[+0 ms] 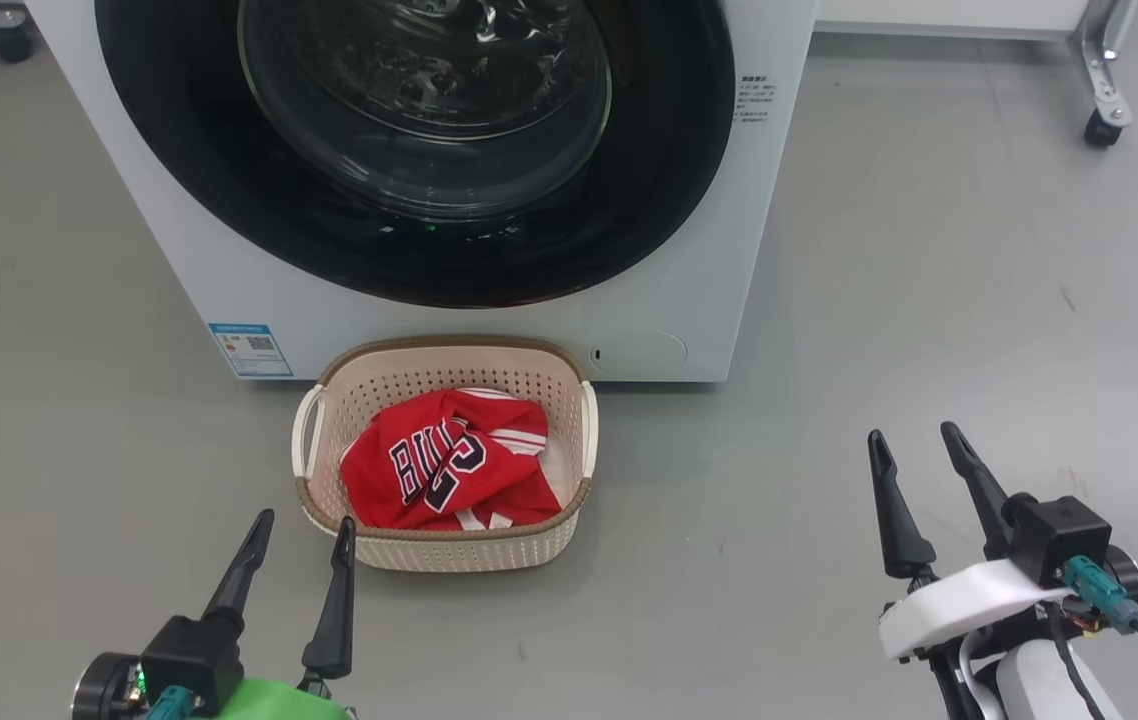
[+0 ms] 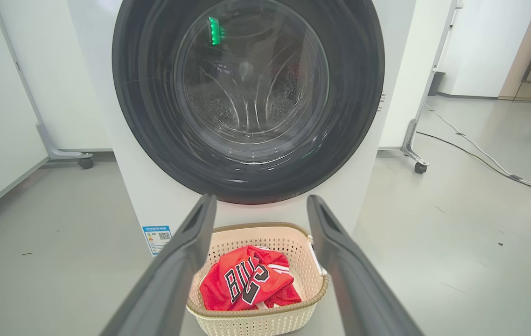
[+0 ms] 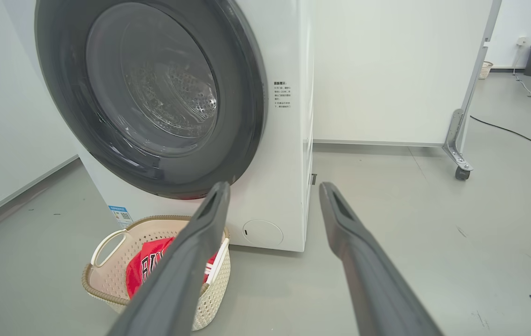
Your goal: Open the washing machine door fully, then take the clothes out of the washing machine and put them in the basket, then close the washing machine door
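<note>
On the grey floor (image 1: 929, 300), with white wheeled partitions (image 3: 387, 70) behind, the clothes (image 1: 439, 470) lie in the basket (image 1: 474, 550) before the washing machine (image 1: 689, 310), whose door (image 1: 169, 150) is closed. The left gripper (image 1: 305, 520) and the right gripper (image 1: 910, 431) gape wide, empty.

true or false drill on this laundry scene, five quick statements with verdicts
1. The washing machine door is shut. True.
2. The clothes lie inside the washing machine. False: they lie in the basket.
3. The left gripper grips the clothes. False: it is open and empty, near the basket's front corner.
4. The basket stands on the floor right in front of the washing machine. True.
5. The right gripper is open and holds nothing. True.
</note>
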`<state>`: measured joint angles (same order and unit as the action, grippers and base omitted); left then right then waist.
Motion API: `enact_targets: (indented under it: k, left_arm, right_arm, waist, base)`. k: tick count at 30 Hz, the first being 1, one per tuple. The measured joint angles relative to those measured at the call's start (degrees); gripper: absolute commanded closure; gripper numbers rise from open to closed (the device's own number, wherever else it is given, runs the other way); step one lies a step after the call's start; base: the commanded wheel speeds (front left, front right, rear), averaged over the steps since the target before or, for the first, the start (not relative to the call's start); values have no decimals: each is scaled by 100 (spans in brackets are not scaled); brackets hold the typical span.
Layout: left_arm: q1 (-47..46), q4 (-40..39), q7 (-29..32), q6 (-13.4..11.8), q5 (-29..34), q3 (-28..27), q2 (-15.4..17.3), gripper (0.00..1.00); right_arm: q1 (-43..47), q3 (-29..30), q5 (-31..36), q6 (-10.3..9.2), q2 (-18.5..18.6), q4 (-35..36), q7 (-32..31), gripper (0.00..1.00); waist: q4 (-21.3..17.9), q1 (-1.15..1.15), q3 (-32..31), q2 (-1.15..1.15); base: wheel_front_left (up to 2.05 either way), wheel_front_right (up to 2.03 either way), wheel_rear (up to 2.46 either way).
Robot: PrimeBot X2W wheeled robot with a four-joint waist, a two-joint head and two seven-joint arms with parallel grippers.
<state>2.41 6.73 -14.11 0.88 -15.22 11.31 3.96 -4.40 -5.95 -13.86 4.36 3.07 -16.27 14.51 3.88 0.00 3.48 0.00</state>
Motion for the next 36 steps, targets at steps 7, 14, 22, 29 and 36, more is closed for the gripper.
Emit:
enact_targets:
  k: [7,14,22,29,36]
  left_arm:
    - [133,5,46,0,-47,3,1,0]
    - [205,-22,100,0,-47,31,9,0]
    - [231,-76,151,-1,-47,44,15,0]
    - [244,-131,174,-2,-47,48,26,0]
    - [271,-167,219,-5,-47,53,32,0]
  right_arm:
    - [358,-33,-15,-94,-24,249,0,0]
    - [677,-34,-23,-156,-31,459,0,0]
    - [928,-65,-25,-253,-49,589,0,0]
    - [985,-122,-27,-301,-53,723,0,0]
    - [1089,-151,-62,-312,-55,823,0,0]
  waist:
    - [-120,0,-160,0]
    - [-180,0,-267,0]
    - [-175,0,-306,0]
    - [-184,0,-321,0]
    - [-181,0,-333,0]
  base:
    - [0,0,0]
    - [0,0,0]
    - [0,0,0]
    - [0,0,0]
    - [0,0,0]
